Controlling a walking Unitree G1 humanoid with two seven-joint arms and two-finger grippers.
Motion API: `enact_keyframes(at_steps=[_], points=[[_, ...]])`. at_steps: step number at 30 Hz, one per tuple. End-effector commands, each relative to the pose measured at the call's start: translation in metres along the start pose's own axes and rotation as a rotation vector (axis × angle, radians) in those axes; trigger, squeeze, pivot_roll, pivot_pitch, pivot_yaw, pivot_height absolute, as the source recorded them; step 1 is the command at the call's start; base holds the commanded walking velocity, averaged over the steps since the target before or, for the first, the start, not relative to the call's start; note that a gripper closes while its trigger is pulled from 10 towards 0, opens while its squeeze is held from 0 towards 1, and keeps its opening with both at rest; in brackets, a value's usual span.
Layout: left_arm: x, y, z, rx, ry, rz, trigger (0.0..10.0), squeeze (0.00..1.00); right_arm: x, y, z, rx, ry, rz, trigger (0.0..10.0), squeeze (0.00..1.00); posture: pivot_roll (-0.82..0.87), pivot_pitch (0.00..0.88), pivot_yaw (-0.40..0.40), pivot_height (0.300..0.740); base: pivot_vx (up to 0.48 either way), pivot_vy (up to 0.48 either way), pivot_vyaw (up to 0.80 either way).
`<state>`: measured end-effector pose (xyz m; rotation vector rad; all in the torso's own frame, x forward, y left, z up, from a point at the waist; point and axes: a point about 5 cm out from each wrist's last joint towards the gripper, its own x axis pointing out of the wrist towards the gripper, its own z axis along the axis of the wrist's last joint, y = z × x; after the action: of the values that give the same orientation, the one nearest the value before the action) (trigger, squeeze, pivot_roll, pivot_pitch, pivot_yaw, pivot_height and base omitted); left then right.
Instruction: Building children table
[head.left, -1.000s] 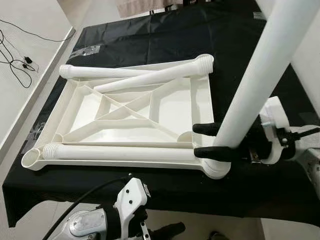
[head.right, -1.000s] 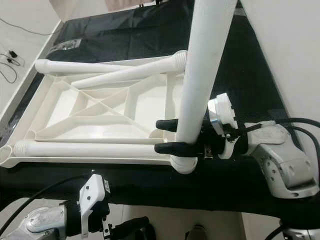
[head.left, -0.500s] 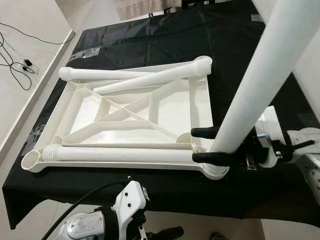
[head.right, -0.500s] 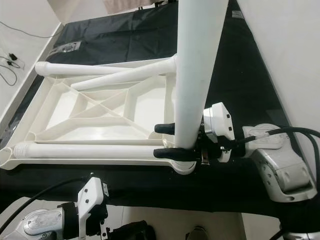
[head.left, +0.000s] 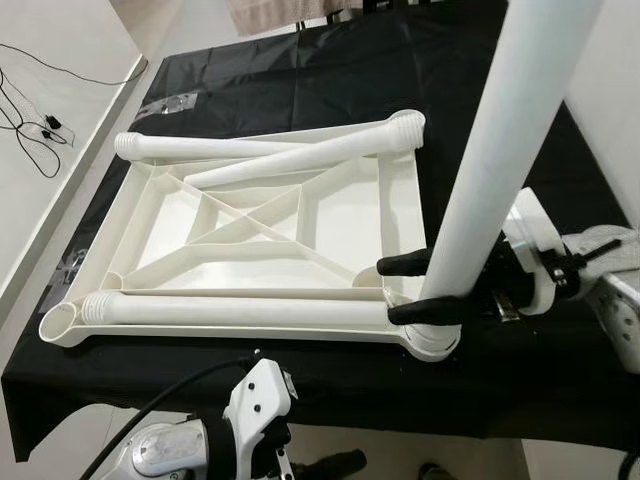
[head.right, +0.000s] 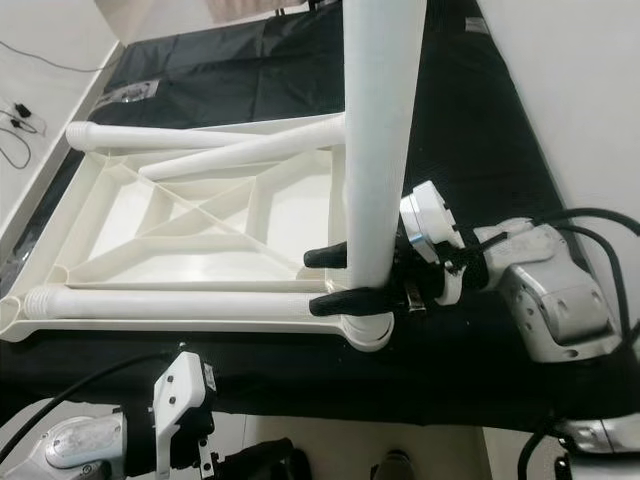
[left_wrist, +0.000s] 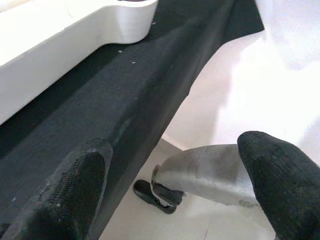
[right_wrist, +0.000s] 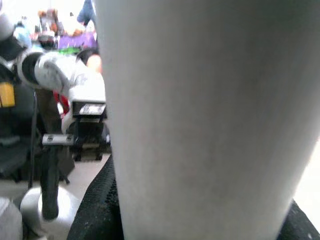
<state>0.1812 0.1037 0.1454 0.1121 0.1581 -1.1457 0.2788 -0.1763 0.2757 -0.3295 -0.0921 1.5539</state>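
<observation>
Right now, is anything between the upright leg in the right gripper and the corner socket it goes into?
Nothing visible. The right gripper is clamped low on the upright leg, whose foot already stands at the corner socket of the tabletop. The other legs lie elsewhere on it.

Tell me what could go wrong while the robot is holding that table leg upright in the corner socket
1. The right gripper grips the tall upright leg only near its base, so the leg may tilt and bind in the corner socket.
2. Three loose legs, such as the near leg, lie on the upturned tabletop; a jolt could roll them off.
3. The left gripper hangs below the black cloth edge, so the tabletop is unbraced and may slide.
</observation>
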Motion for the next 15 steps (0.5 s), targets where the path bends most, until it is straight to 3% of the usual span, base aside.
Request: enact_keyframes(at_steps=[1, 15], points=[[-0.003, -0.001, -0.004, -0.025, 0.023, -0.002, 10.0, 0.00, 0.004, -0.005, -0.004, 0.023, -0.014, -0.028, 10.0, 0.00, 0.02, 0.313, 0.213, 0.740, 0.000, 0.000, 0.00], [-0.002, 0.000, -0.004, -0.029, 0.021, -0.006, 10.0, 0.00, 0.001, 0.012, -0.014, 0.064, 0.013, 0.034, 10.0, 0.00, 0.01, 0.318, 0.219, 0.740, 0.000, 0.000, 0.00]])
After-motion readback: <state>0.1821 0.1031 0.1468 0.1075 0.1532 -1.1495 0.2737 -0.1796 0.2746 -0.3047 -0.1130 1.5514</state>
